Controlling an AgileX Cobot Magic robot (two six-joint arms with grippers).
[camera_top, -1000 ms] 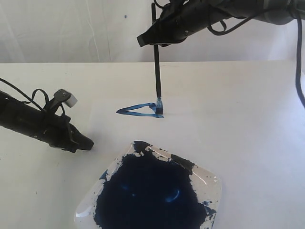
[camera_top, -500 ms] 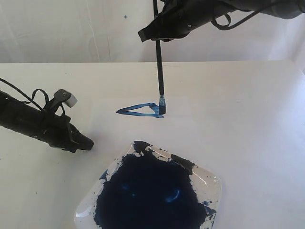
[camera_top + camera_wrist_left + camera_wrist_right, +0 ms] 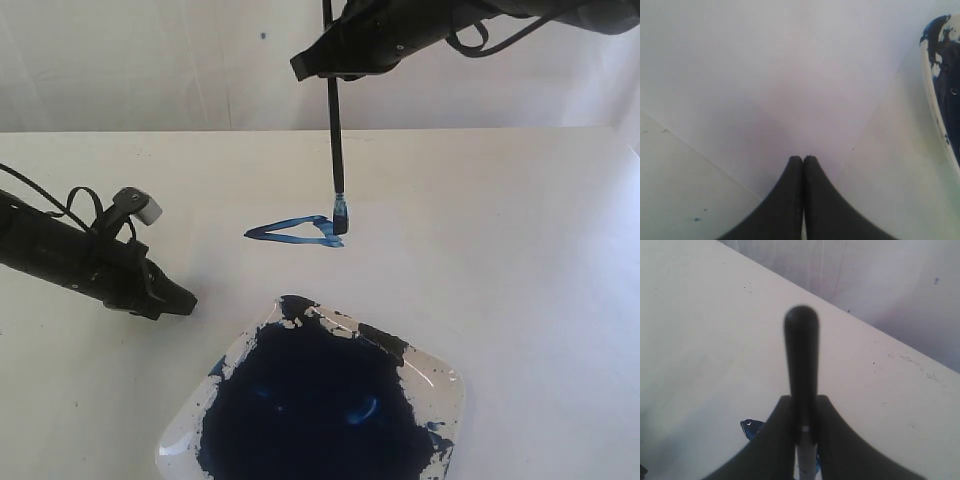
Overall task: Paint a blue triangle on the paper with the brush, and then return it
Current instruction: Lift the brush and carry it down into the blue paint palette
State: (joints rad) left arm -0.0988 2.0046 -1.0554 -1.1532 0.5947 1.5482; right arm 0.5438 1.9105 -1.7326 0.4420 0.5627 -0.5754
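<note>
A white wall hangs behind a wide cream table [image 3: 60, 400]. It is creased and has a few small marks. A pale sheet of paper [image 3: 420, 260] lies flat near the middle of the table, and its edges are hard to see.

On the paper sits the blue triangle [image 3: 295, 232] — a thin, wet-looking outline, long and pointed toward the table's left edge.

The right gripper [image 3: 330, 75] pinches the brush [image 3: 335, 140] high on its thin black handle. The brush hangs straight up and down, so only the small blue tip meets the sheet. The tip is at the wide right end of the triangle. I cannot tell if the bristles touch the paper.

A square clear tray [image 3: 445, 385] sits by the front edge, close enough for dipping. Dark blue paint [image 3: 310, 410] fills most of it, thick and shiny, with ragged smears at the rim.

The left gripper [image 3: 180, 298] rests low near the left edge, well apart from the triangle — probably to keep out of the way. Its two black fingers are pressed together and hold nothing.

The shape looks about done, so putting the brush back is likely next.
</note>
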